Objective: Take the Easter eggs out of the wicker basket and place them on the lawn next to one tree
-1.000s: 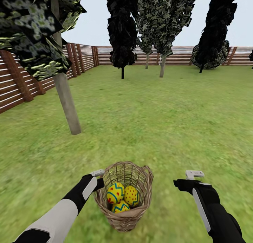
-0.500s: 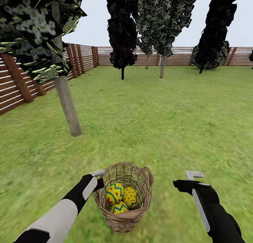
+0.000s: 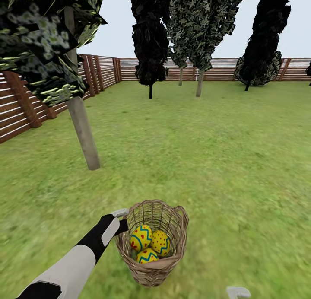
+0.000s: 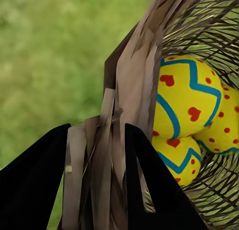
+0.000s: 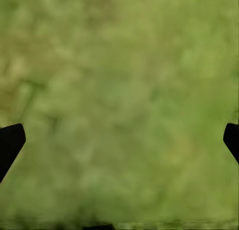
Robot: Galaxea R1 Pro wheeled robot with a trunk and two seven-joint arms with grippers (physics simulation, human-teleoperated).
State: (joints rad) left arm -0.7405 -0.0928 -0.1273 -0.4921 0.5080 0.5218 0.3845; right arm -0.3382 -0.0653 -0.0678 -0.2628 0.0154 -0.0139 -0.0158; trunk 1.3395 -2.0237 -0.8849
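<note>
the left jaws (image 4: 94, 190) are closing on the rim of the basket (image 3: 152, 271): in the left wrist view one dark finger is lying outside the woven wall and the other inside, with the braided edge pinched between them. this grip is probably there to keep the light basket steady, or to carry it, so that it is not tipping while the eggs are coming out. the three eggs (image 3: 150, 243) are all sitting inside the basket, pressed together at the bottom, so no egg is out yet.

the right jaws (image 5: 119, 140) are standing wide open, with nothing between the two finger tips; they are looking down at bare lawn (image 3: 224, 160). in the head view only a small pale part of that hand is showing at the lower edge, to the right of the basket. i think this hand is being kept free to reach for the first egg.

the basket is hanging above the grass just in front of the robot. a tree (image 3: 83, 135) with a pale trunk is rising near, ahead and to the left, so it seems a good place for putting the eggs. a brown fence (image 3: 26, 104) is closing the garden behind it.
</note>
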